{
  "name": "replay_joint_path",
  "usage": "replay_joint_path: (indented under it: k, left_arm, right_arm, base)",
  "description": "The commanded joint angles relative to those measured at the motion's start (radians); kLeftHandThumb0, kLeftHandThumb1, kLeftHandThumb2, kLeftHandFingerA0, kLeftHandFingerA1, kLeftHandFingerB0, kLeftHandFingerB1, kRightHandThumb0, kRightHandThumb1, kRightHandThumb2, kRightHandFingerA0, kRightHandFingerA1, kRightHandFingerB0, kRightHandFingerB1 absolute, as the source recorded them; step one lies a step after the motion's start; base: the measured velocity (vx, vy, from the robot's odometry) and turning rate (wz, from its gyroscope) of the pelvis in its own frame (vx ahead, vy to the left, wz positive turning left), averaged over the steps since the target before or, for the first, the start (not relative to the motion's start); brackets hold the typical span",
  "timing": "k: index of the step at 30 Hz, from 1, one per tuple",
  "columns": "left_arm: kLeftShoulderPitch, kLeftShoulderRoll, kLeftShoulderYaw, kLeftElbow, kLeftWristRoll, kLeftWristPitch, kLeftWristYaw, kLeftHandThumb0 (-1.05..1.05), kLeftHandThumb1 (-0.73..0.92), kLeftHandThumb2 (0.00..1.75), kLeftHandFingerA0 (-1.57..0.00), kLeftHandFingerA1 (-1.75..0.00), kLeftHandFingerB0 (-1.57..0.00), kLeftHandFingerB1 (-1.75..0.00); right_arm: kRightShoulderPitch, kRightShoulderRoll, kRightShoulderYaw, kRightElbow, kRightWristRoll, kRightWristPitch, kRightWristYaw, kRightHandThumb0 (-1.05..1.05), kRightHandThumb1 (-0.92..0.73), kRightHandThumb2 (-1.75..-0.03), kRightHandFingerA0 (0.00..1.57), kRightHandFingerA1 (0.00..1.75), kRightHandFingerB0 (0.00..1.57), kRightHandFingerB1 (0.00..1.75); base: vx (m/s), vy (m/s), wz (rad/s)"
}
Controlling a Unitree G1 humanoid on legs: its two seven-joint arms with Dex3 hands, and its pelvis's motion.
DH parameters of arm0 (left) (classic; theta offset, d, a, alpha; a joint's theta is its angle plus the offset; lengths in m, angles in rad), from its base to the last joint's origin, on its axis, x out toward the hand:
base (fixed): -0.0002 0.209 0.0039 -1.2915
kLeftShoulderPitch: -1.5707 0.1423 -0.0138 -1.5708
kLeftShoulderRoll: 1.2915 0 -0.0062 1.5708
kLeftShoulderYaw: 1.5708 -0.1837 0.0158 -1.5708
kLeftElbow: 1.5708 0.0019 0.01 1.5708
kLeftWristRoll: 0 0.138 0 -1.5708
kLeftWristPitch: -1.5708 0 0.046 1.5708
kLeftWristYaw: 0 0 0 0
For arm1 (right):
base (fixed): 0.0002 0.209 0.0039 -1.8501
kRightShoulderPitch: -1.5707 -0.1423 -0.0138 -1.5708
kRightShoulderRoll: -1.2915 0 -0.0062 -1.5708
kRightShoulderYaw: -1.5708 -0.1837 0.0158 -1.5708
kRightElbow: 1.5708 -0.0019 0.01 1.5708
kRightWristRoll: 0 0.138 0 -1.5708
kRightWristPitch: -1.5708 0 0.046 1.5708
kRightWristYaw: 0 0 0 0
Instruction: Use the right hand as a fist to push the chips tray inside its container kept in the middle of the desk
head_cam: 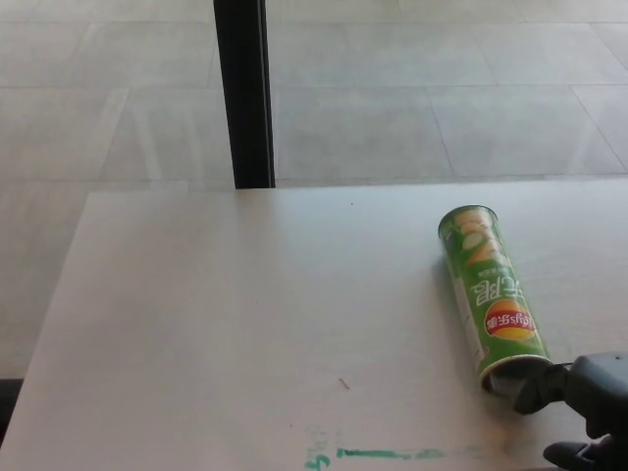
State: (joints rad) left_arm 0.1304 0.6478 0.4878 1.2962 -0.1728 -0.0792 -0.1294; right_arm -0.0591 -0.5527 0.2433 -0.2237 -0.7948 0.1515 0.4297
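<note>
Progress looks close to complete, as far as we can judge: almost none of the clear tray (507, 381) shows outside the open mouth of the green chip can (490, 297), only a pale sliver right at the rim, so we take it that the tray is nearly home and at most a short last push is left. Our right hand (587, 404) sits just beside the can's near end, with one dark finger (538, 392) reaching to the mouth, touching or almost touching the rim; we cannot say for sure which. The rest of that hand is cut off by the picture's corner, so we cannot tell whether it is balled into a fist or spread, and we will not guess. Our left hand does not show at all. The can lies on its side on the white counter (245, 324), its closed end pointing away from us and its open end toward us, the whole tube angled a little so the near end sits further to our right than the far end. It is bright green with a red and yellow logo near the open end and pictures of chips near the closed end. A streak of green paint (388, 453) marks the counter to the left of the can's mouth, nearer to us, and a black post (243, 93) stands beyond the counter's far edge, well to the left of the can.
</note>
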Motion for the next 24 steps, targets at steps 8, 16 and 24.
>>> replay_joint_path:
  k: [8,16,24]
  left_arm:
    - [-0.002,0.029,-0.003,0.007,0.001,-0.006,0.013,-0.72,0.92,0.67,-0.62,-0.83,-0.51,-0.57]
    - [0.013,0.033,-0.026,0.007,0.024,-0.030,0.014,-0.73,0.92,0.67,-0.63,-0.82,-0.47,-0.52]
    - [0.008,0.029,-0.009,0.010,0.000,-0.011,0.006,-0.71,0.92,0.66,-0.60,-0.85,-0.48,-0.53]
  right_arm:
    - [-0.074,0.037,0.054,0.150,-0.064,-0.007,-0.117,-0.53,-0.70,-0.61,0.88,0.80,0.47,0.41]
    - [-0.081,0.044,0.049,0.189,-0.065,-0.010,-0.178,-0.53,-0.70,-0.61,0.89,0.95,0.43,0.42]
    - [-0.085,0.034,0.048,0.169,-0.076,-0.005,-0.167,-0.53,-0.69,-0.61,0.90,0.96,0.47,0.41]
  base:
    - [0.00,0.000,0.00]
    - [0.00,0.000,0.00]
    - [0.00,0.000,0.00]
